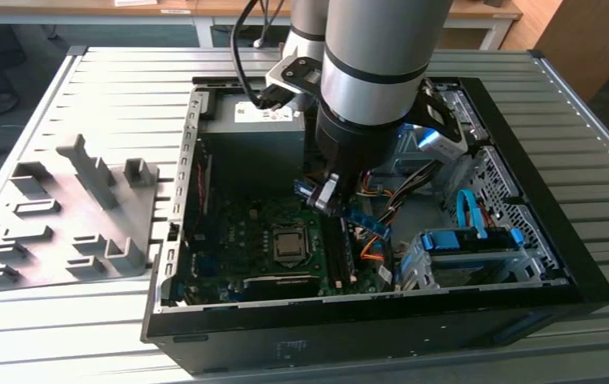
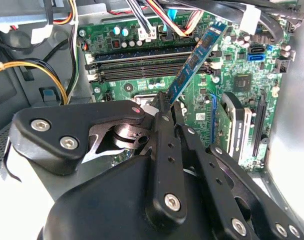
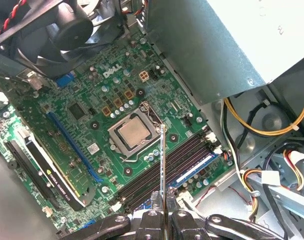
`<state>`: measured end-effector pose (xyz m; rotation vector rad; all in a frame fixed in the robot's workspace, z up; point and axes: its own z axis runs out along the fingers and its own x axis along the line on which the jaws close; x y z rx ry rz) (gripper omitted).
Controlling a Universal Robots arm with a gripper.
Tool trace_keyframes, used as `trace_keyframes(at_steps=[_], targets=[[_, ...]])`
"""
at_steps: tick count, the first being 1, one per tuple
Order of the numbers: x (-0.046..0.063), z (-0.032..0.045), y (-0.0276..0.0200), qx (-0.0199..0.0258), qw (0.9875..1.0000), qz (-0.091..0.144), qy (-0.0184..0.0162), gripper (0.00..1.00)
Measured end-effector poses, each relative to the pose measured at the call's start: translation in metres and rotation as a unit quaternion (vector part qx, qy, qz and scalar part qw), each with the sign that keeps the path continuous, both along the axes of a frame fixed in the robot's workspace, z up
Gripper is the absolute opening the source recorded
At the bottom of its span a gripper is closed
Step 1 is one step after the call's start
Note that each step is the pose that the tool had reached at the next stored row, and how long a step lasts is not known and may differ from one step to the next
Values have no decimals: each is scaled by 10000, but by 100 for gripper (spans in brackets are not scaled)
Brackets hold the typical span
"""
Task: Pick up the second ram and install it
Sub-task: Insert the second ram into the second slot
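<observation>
The second ram (image 1: 370, 223) is a narrow blue-green board with dark chips. My gripper (image 1: 322, 197) is shut on it near its middle, inside the open computer case (image 1: 560, 248). It hangs tilted above the motherboard (image 1: 246, 240), near the long black memory slots (image 1: 338, 250). In the second wrist view the ram (image 2: 194, 57) sticks out slantwise from the gripper (image 2: 164, 103) over the slots (image 2: 137, 67). In the first wrist view I see the ram (image 3: 162, 165) edge-on, rising from the gripper (image 3: 162, 216) across the slots (image 3: 181, 160) beside the processor socket (image 3: 134, 131).
A grey power supply (image 1: 250, 132) fills the case's far corner. Orange and yellow cables (image 1: 374, 250) and blue drive brackets (image 1: 464, 240) lie on the exterior view's right of the slots. A grey holder fixture (image 1: 70, 212) stands on the slatted table outside the case. A fan (image 3: 57, 30) overhangs the board.
</observation>
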<state>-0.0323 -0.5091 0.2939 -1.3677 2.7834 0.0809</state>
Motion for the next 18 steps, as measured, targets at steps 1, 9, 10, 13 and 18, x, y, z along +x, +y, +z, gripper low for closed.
trace_keyframes(at_steps=[1,9,10,13,18], targets=[[0,0,0,0,10000,-33,0,14],[0,-2,0,-1,9997,-246,0,14],[0,-2,0,-2,9996,-267,0,14],[0,-3,0,-2,9995,-330,0,14],[0,-3,0,-3,9991,-428,0,14]])
